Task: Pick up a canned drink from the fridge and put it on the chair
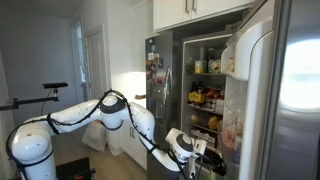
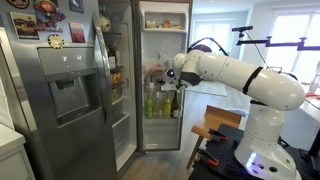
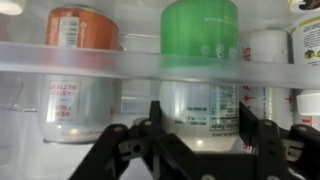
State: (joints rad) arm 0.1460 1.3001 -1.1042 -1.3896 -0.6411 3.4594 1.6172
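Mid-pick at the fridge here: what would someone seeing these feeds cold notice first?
The open fridge, its white interior lit, stands out in both exterior views, with the white arm reaching into its shelves. In the wrist view a green-bottomed container fills the middle behind a translucent shelf rail, an orange-bottomed container beside it, and the gripper straddles the green one; whether it is clamped is unclear.

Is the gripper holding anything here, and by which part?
The gripper appears clamped on the upper sides of the green-bottomed can, which stands behind the shelf rail.
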